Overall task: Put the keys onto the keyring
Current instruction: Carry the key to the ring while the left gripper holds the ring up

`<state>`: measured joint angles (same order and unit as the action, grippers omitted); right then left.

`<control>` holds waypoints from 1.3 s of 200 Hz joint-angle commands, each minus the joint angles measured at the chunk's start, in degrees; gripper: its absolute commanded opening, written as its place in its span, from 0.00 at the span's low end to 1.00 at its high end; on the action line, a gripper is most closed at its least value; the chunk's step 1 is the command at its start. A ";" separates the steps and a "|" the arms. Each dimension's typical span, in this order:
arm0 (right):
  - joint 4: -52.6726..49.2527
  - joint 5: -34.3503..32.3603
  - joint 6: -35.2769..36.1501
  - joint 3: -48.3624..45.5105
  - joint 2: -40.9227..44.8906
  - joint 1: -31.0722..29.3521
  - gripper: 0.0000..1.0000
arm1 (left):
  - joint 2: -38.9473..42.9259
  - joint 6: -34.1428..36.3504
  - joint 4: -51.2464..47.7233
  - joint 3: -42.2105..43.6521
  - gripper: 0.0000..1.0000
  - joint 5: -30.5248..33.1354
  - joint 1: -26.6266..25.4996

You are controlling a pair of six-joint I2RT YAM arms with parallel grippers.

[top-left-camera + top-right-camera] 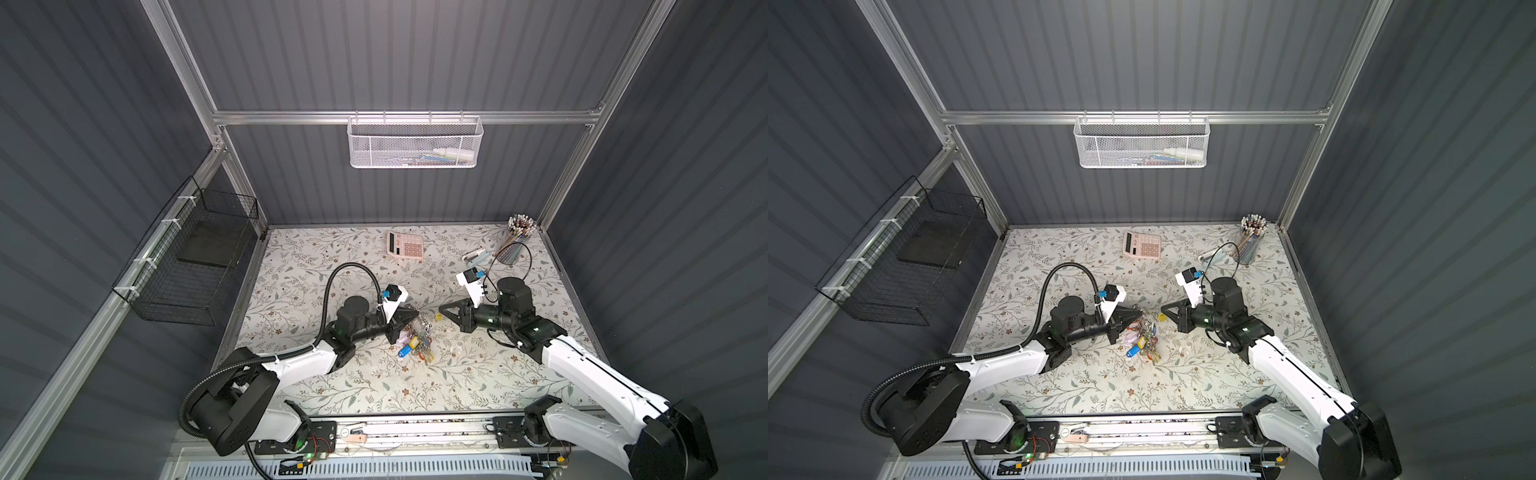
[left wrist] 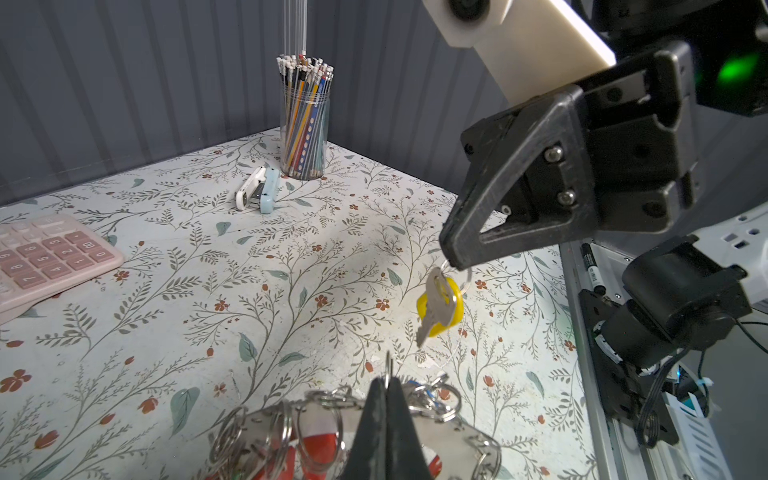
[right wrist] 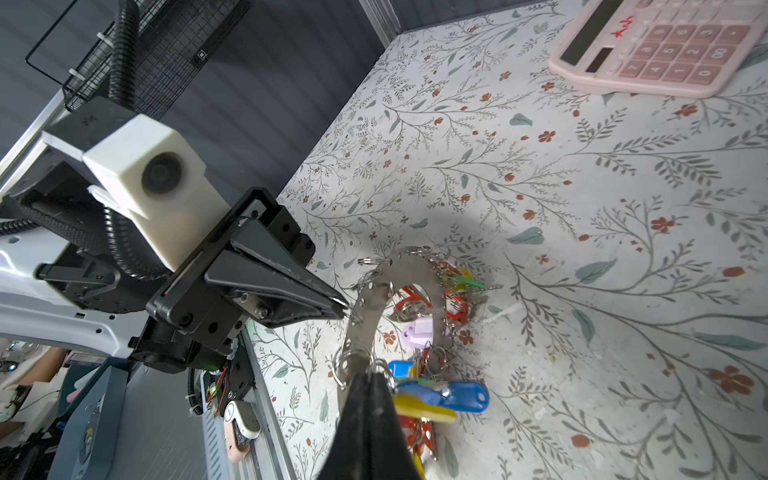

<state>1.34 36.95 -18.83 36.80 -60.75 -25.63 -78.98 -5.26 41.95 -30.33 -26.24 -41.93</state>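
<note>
The left tool (image 3: 343,308), closed, pinches the rim of the keyring (image 3: 368,290), which hangs above the counter (image 3: 582,187). The right tool (image 2: 451,258), closed, carries the yellow-tagged key (image 2: 437,300), hanging blade-down just to the right of that ring.

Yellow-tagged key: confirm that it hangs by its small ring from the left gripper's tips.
Wrong gripper. The yellow-tagged key hangs by its small ring from the right gripper, as the left wrist view shows. The left gripper is shut on the edge of the keyring instead.
</note>
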 commanded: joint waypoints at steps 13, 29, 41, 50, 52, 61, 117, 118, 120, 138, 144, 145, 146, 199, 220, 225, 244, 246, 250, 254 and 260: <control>2.09 1.27 0.89 2.23 -1.59 -1.41 0.00 | -0.69 1.21 2.07 -2.63 0.00 -2.28 -0.76; 2.26 1.58 0.90 2.76 -2.31 -1.77 0.00 | -0.99 1.20 2.12 -2.73 0.00 -2.42 -0.97; 2.60 1.93 0.91 3.01 -2.68 -2.01 0.00 | -1.16 1.20 2.16 -2.90 0.00 -2.46 -1.15; 2.54 1.84 0.99 3.06 -2.94 -2.12 0.00 | -1.26 1.21 2.13 -2.96 0.00 -2.41 -1.27; 2.46 1.88 1.03 3.14 -2.96 -2.18 0.00 | -1.26 1.21 2.16 -2.98 0.00 -2.46 -1.37; 2.20 1.97 1.16 3.42 -2.96 -2.31 0.00 | -1.24 1.13 2.23 -2.95 0.00 -2.58 -1.45; 2.29 1.22 1.43 3.54 -6.24 -3.38 0.00 | -1.42 0.52 3.30 -2.86 0.00 -2.16 -1.84; 2.23 1.25 1.43 3.54 -6.27 -3.42 0.00 | -1.43 0.56 3.30 -2.83 0.00 -2.15 -1.84; 2.12 1.21 1.49 3.65 -6.43 -3.45 0.00 | -1.39 0.59 3.31 -2.90 0.00 -2.19 -1.84; 1.91 0.80 1.50 3.90 -7.00 -3.72 0.00 | -1.35 0.53 3.38 -2.92 0.00 -2.48 -1.84; 2.13 0.55 1.43 3.97 -7.14 -3.65 0.00 | -1.33 0.46 3.40 -2.99 0.00 -2.59 -1.79; 2.11 0.57 1.38 3.98 -7.17 -3.65 0.00 | -1.34 0.49 3.40 -2.99 0.00 -2.59 -1.77; 2.10 0.53 1.36 3.98 -7.18 -3.64 0.00 | -1.35 0.50 3.40 -2.98 0.00 -2.59 -1.80; 1.66 -1.69 0.70 4.88 -8.39 -3.90 0.00 | -1.22 0.47 3.49 -2.72 0.00 -2.78 -2.08; 2.07 -2.64 -0.14 4.44 -8.59 -3.82 0.00 | -1.09 0.51 3.57 -2.63 0.00 -2.74 -2.13; 1.56 -3.27 -0.28 4.60 -8.74 -3.88 0.00 | -1.08 0.51 3.57 -2.55 0.00 -2.70 -2.19; 1.44 -3.69 -0.62 4.37 -8.62 -3.89 0.00 | -0.76 0.94 3.13 -2.46 0.00 -2.31 -2.19; 1.55 -3.65 -0.71 4.28 -8.65 -3.90 0.00 | -0.74 0.99 3.07 -2.46 0.00 -2.26 -2.19; 1.68 -3.75 -0.91 4.03 -8.24 -3.88 0.00 | -0.71 1.18 3.00 -2.53 0.00 -2.08 -2.19; 1.90 -3.80 -1.09 3.91 -8.18 -3.84 0.00 | -0.65 1.28 2.92 -2.54 0.00 -1.98 -2.19; 1.87 -4.11 -1.20 3.65 -7.99 -3.84 0.00 | -0.57 1.37 2.79 -2.59 0.00 -1.92 -2.19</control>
<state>2.07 35.81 -19.11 40.18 -69.06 -29.47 -80.38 -5.06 42.02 -31.05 -26.68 -43.20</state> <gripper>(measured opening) 0.044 0.050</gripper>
